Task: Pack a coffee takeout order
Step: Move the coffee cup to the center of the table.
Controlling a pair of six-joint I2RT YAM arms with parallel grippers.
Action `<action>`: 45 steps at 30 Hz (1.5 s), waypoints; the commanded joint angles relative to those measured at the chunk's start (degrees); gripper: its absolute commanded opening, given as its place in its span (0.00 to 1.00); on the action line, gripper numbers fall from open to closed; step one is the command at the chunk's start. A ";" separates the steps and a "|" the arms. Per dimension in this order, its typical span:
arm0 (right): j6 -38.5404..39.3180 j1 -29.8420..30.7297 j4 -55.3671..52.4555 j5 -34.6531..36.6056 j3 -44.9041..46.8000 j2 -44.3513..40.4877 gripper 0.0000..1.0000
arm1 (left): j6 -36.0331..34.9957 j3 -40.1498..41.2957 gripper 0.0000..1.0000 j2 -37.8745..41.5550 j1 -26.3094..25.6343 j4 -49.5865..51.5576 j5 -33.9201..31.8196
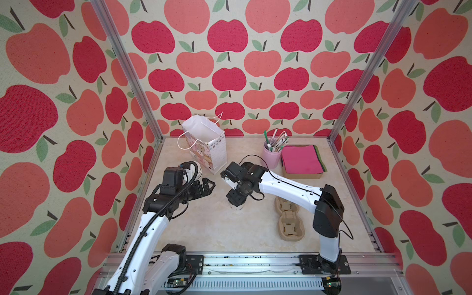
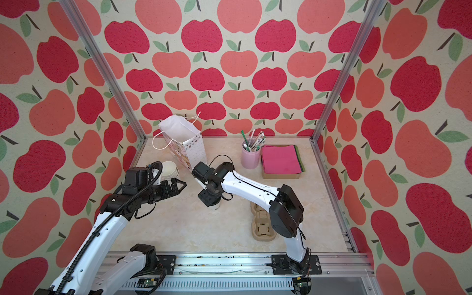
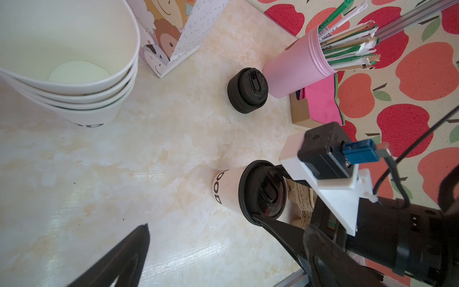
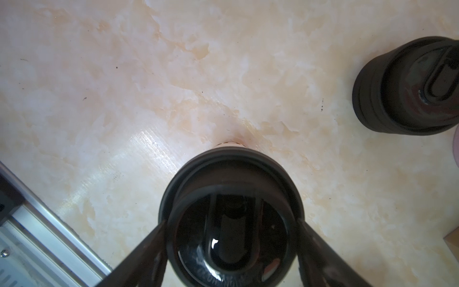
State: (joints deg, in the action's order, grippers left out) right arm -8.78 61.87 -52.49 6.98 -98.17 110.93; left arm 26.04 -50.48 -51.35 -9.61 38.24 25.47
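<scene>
Here, the right end effector (image 4: pixel 231 223) points down, straddling the cup (image 3: pixel 227 190) (upright).

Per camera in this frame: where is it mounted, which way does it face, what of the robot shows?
Top views: high over the table's front edge, looking down toward the back wall; left arm, right arm, left hand, right hand.
Left wrist: on the left arm, facing across the table at the lidded cup; both own fingers, plus the right hand.
Right wrist: looking straight down on the cup's lid; own fingers flank it.
Shared: both wrist views show the spare lids.
</scene>
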 commanded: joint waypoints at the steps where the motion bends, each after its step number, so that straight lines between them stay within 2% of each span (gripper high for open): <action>1: 0.60 0.10 -1.21 -0.70 -0.79 1.71 0.78 | 0.65 0.91 0.99 0.45 0.37 -1.02 0.56; 10: 0.41 0.10 -1.21 -0.53 -0.23 1.68 0.72 | 0.93 1.85 0.99 0.87 0.31 -1.37 0.63; 22: -0.28 -2.12 -0.69 0.57 2.70 -2.39 0.72 | 1.08 2.66 0.99 1.31 0.35 -1.59 0.47; 32: 0.82 -8.48 -0.07 2.36 9.55 -9.19 0.72 | 1.25 3.02 0.99 1.53 0.32 -1.59 0.48; 45: 4.26 -21.93 4.03 0.71 18.29 -15.38 0.72 | 1.10 3.15 0.99 1.63 0.43 -1.19 -0.13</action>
State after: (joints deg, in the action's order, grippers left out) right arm -6.59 41.71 -50.17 8.16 -81.25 97.41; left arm 26.26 -47.88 -50.50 -9.61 37.45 25.45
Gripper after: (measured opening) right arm 0.723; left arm 0.991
